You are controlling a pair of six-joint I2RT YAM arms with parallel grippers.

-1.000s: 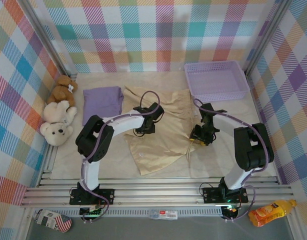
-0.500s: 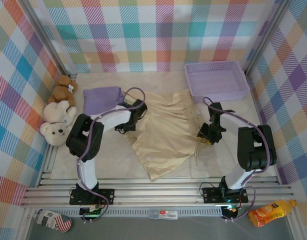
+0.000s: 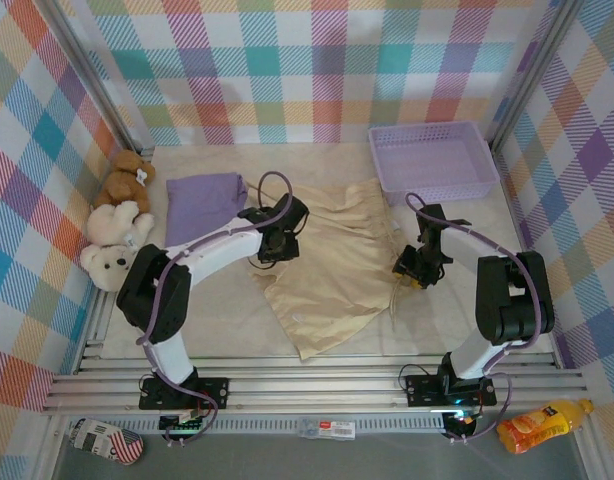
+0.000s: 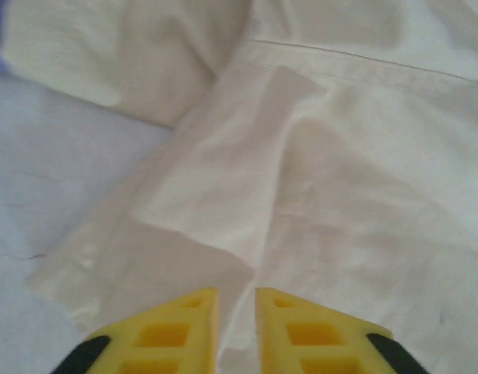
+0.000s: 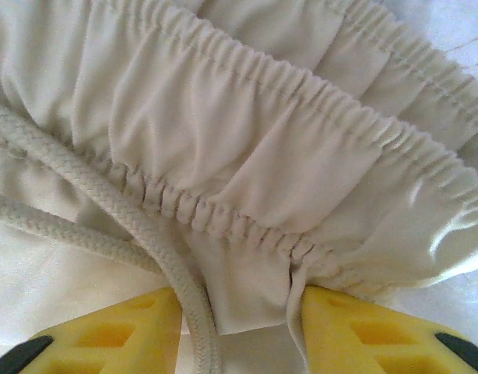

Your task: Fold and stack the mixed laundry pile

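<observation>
My left claw (image 4: 237,315) hangs over the cream garment's (image 3: 332,275) left edge, its fingers a sliver apart; I cannot tell whether it pinches a fold. My right claw (image 5: 239,312) stands partly open around the waistband (image 5: 262,156) and drawstring (image 5: 107,204) at the garment's right edge. The garment lies mid-table, and the folded lavender shirt (image 3: 202,205) is far-left of it.
</observation>
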